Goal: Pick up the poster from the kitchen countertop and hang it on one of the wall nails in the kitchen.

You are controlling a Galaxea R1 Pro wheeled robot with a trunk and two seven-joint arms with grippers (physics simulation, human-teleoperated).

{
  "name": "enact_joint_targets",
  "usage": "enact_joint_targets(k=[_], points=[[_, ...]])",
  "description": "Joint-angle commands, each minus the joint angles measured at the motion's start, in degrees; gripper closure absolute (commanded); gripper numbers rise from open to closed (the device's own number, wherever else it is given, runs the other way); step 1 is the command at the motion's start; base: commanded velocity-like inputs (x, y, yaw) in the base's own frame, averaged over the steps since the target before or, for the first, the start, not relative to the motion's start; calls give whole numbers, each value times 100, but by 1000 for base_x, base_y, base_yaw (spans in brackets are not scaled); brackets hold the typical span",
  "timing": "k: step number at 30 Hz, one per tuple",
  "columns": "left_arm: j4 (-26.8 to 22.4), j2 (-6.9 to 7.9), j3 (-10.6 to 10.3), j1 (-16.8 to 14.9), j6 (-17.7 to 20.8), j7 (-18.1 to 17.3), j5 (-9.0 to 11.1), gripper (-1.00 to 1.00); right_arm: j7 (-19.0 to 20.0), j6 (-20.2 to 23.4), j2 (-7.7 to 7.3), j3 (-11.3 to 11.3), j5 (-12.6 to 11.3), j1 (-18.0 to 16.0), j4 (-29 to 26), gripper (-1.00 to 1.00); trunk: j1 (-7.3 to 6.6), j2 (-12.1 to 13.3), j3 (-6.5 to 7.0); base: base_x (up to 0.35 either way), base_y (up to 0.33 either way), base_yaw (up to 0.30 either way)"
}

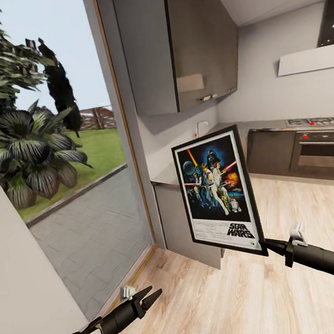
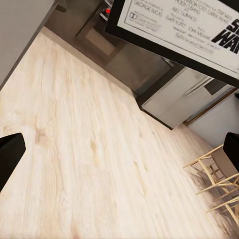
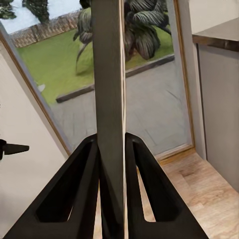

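Note:
The poster (image 1: 218, 194) hangs upright in the air in front of the cabinet end, with its black frame, white border and "STAR WARS" title facing me. My right gripper (image 1: 265, 246) is shut on its lower right corner. In the right wrist view the poster (image 3: 109, 74) stands edge-on between the fingers (image 3: 84, 189) of the right gripper (image 3: 112, 138). My left gripper (image 1: 148, 296) hovers low over the floor, open and holding nothing; its left wrist view catches the poster's bottom edge (image 2: 174, 25). The glossy kitchen countertop (image 1: 166, 177) with a thin tap (image 1: 198, 126) lies behind the poster.
A tall glass window (image 1: 72, 150) onto a garden fills the left. Grey upper cabinets (image 1: 178, 40) hang above the counter. An oven (image 1: 321, 149) and hob (image 1: 320, 121) stand at the right under a hood (image 1: 306, 59). Wooden chairs (image 2: 214, 172) stand on the plank floor (image 1: 264, 292).

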Motion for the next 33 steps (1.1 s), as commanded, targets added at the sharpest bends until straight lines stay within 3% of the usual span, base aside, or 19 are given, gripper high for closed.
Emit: enact_joint_targets(k=[1,14,33], points=[[-11,2,-48,-14,-25,-13,60,-100,48,82,3,-12,23,-8,-7,100,-19,30,6,0,0,0],[-13,2,-49,-14,-25,-13,61,-100,47,80,2,-12,18,-8,-9,100,-304,551,239,0,0,0],[-19,-5,-57,-14,-25,-13,60,-100,49,73,2,-12,20,-8,-13,100,-304,551,239,0,0,0]])
